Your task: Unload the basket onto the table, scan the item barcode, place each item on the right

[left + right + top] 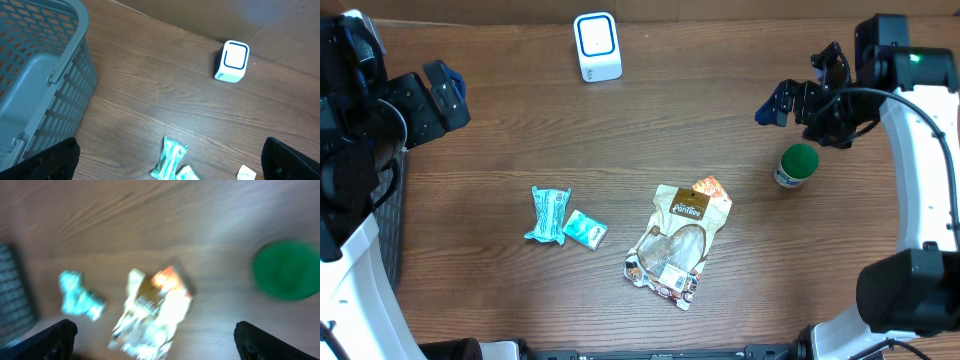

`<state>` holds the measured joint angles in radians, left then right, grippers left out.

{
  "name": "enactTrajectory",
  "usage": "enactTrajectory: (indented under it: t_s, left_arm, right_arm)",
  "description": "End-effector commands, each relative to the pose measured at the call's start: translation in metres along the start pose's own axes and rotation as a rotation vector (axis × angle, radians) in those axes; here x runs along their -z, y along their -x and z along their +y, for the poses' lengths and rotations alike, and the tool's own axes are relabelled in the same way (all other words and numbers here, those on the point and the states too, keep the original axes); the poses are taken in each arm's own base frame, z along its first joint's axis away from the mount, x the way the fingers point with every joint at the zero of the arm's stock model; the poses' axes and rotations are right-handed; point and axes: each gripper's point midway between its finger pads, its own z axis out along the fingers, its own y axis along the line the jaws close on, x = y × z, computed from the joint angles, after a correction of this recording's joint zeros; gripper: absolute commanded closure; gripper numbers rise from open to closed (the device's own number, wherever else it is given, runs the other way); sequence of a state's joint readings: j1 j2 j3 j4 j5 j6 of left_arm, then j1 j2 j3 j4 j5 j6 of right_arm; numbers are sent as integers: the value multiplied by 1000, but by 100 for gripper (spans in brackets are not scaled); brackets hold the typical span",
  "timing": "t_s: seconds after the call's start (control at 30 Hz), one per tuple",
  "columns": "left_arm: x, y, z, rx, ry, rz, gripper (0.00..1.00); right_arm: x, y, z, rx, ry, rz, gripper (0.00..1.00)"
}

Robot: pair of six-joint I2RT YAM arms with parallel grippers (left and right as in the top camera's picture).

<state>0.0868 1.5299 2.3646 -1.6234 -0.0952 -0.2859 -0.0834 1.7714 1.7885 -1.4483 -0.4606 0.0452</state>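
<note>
Left hand (pixel 448 92) and right hand (pixel 798 82) both released, empty.
Right wrist view blurs for me (fingers cropped at corners). Green-lidded tub (pixel 798 165) stands on the counter (pixel 520 150) near right hand, scanner (pixel 597 46) at far edge. Basket (pixel 40 75) is plain only from left wrist.

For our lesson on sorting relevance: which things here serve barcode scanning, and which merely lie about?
Likely for the job:
scanner
can
pouch
teal packets

Lying about, as far as the task says:
basket
</note>
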Motion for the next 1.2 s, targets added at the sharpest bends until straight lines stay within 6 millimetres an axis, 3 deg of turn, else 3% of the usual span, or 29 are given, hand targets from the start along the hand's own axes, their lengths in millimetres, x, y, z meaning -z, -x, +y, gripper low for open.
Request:
enactTrajectory:
  t_s: [0.0, 0.2, 0.4, 0.53, 0.87, 1.17]
  left_arm:
    - [1, 3, 2, 14, 9, -13, 1]
    - [1, 3, 2, 14, 9, -13, 0]
    - [1, 3, 2, 14, 9, -13, 0]
    - [1, 3, 2, 14, 9, -13, 0]
    - [1, 3, 2, 14, 9, -13, 0]
    - [1, 3, 2, 14, 9, -13, 1]
  right_arm:
    - [-10, -24, 24, -2, 133, 106, 0]
    - [-56, -77, 23, 35, 64, 308, 18]
    - [-102, -114, 9, -8, -41, 400, 21]
    - [-118, -136, -2, -51, -86, 454, 27]
    - [-162, -179, -17, -145, -134, 499, 42]
    - [-203, -188, 0, -158, -132, 414, 48]
